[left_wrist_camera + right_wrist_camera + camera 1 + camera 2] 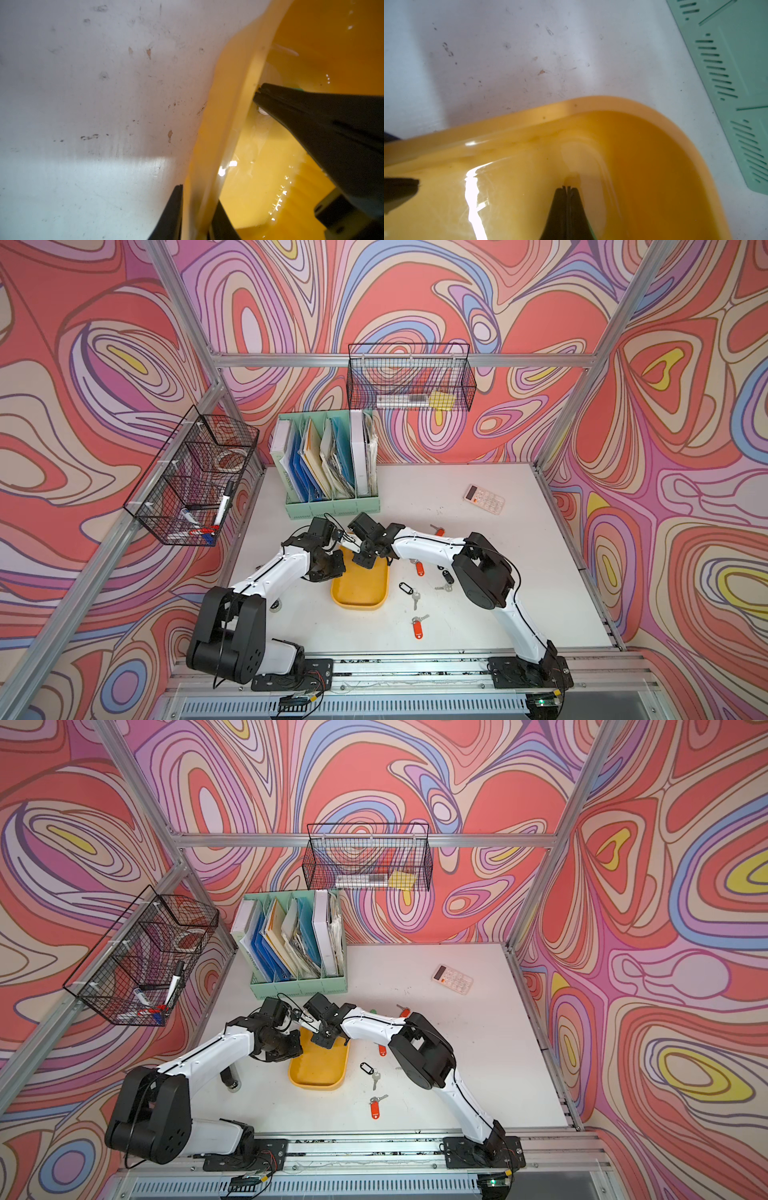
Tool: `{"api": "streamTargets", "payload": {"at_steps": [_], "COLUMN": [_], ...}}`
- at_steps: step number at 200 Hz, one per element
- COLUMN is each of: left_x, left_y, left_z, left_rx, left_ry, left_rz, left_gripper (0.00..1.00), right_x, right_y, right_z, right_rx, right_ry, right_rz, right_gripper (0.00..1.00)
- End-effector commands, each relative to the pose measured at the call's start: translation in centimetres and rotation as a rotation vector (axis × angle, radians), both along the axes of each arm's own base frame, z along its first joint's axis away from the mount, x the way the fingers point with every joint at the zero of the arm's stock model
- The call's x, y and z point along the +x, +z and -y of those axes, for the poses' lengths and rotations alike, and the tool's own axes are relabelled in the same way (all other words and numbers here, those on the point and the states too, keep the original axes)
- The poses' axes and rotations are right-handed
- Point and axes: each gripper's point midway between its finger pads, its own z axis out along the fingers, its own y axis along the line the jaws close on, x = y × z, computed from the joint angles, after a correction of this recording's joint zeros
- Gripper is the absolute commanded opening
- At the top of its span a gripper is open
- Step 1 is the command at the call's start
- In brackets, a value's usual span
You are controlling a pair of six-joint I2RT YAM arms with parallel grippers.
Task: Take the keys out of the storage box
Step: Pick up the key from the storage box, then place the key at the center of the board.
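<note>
Where my right tool (568, 188) stands: tips pressed together in the far corner of the storage box (358, 605), a green tag (299, 89) showing at them; whether pinched, I cannot tell; its long axis hidden.
Left tool (197, 195): clamped on the box's left wall.
Other keys (417, 630): out, on the scuffed desk (540, 539), right of the box.
Room: file holder (332, 506) near beyond; I judge a straight lift clears it.

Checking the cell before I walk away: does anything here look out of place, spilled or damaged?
Nothing looks damaged. Several keys lie scattered loose on the table beside the storage box, and the white calculator sits askew farther back. The tabletop also shows scuffs and small stains.
</note>
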Motion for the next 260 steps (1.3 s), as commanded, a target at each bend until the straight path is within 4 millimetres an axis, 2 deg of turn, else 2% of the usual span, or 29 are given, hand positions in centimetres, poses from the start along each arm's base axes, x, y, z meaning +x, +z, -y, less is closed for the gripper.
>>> {"api": "streamTargets", "payload": {"at_steps": [1, 58, 100, 139, 171, 212, 241, 260], "left_x": [-0.1, 0.1, 0.1, 0.3, 0.7, 1.5, 2.3, 3.2], "left_y": [0.5, 0.5, 0.8, 1.6, 3.0, 5.8, 8.1, 9.7], "left_z": [-0.3, -0.2, 0.0, -0.1, 0.2, 0.5, -0.3, -1.0], "left_rx": [0.007, 0.002, -0.012, -0.015, -0.040, -0.069, -0.039, -0.020], "left_ry": [0.005, 0.005, 0.002, 0.005, 0.004, 0.011, 0.030, 0.058], "left_rz": [0.009, 0.015, 0.026, 0.059, 0.109, 0.200, 0.303, 0.410], "left_gripper": [0.23, 0.23, 0.25, 0.29, 0.38, 0.56, 0.68, 0.76], "right_x": [0.6, 0.8, 1.5, 1.8, 1.5, 1.0, 0.1, -1.3], "right_y": [0.8, 3.6, 4.5, 6.9, 9.7, 13.6, 15.8, 16.7], "right_z": [0.5, 0.5, 0.6, 1.0, 1.9, 4.0, 7.6, 10.2], "right_rx": [0.009, 0.099, 0.156, 0.213, 0.265, 0.323, 0.327, 0.314], "right_ry": [-0.042, -0.095, -0.151, -0.185, -0.211, -0.257, -0.341, -0.394], "right_rz": [0.002, -0.045, -0.119, -0.139, -0.149, -0.168, -0.185, -0.201], "right_gripper": [0.00, 0.00, 0.00, 0.00, 0.00, 0.00, 0.00, 0.00]}}
